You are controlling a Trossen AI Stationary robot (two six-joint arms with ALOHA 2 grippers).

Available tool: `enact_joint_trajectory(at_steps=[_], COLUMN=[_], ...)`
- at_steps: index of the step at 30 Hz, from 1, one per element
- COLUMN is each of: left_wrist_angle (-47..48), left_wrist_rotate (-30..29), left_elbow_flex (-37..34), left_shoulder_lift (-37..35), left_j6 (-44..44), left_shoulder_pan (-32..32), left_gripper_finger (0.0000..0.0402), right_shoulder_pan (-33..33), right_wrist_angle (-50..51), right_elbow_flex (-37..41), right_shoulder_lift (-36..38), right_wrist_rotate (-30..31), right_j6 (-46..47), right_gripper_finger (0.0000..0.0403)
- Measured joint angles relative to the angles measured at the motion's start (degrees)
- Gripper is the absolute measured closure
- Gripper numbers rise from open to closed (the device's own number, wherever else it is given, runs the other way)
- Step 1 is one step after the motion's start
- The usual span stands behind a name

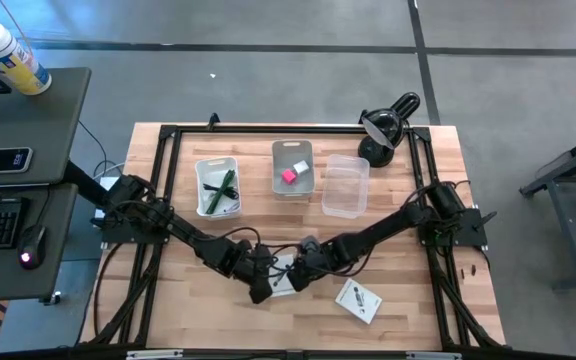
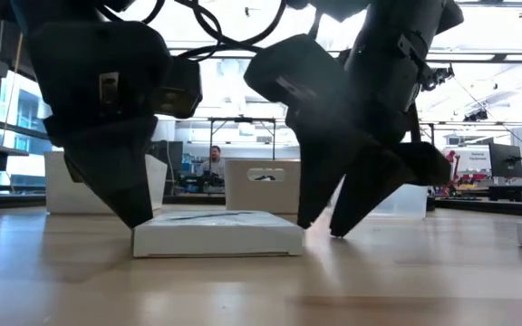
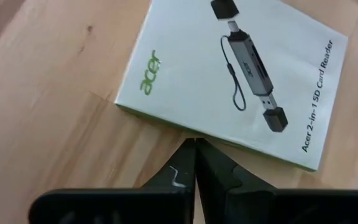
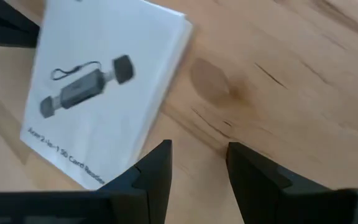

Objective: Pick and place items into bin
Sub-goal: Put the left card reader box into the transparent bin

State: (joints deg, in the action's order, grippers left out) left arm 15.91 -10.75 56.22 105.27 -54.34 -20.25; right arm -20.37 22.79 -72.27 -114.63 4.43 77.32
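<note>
A flat white card-reader box (image 3: pixel 229 74) with black print lies on the wooden table between my two grippers (image 1: pixel 283 273). My left gripper (image 3: pixel 195 144) is shut, its tips at the box's left edge (image 2: pixel 140 223). My right gripper (image 4: pixel 197 155) is open at the box's right end (image 2: pixel 329 226). One of its fingers (image 4: pixel 157 158) stands beside the box's edge and the other over bare wood. The white bin (image 1: pixel 218 187) holds a green pen and a black cable. The grey bin (image 1: pixel 291 167) holds a pink block and a white cube. My left gripper sets its shut fingertips (image 3: pixel 185 158) against one long edge of the box (image 3: pixel 166 126), about midway along it. The fingers come slanting down from above and the table's left. The box lies flat on the table. My right gripper has one finger close to the box's edge (image 4: pixel 143 155); I cannot tell whether it touches.
A second white box (image 1: pixel 358 300) lies near the front right of the table. A clear bin (image 1: pixel 345 186) stands right of the grey one. A black desk lamp (image 1: pixel 388 125) stands at the far right corner. A black frame runs round the table's edge.
</note>
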Motion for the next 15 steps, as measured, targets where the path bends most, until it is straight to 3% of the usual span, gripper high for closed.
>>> enact_joint_trajectory(at_steps=[15], left_wrist_angle=[-1.8], left_wrist_rotate=[-2.7], left_elbow_flex=[0.0], left_shoulder_lift=[0.0], left_j6=[0.5], left_shoulder_pan=[0.0], left_gripper_finger=[0.0402], right_shoulder_pan=[-0.4], right_wrist_angle=[-0.8], right_elbow_flex=[-0.1], right_shoulder_lift=[-0.8], right_wrist_rotate=[0.5], right_j6=[2.3], right_gripper_finger=[0.0301])
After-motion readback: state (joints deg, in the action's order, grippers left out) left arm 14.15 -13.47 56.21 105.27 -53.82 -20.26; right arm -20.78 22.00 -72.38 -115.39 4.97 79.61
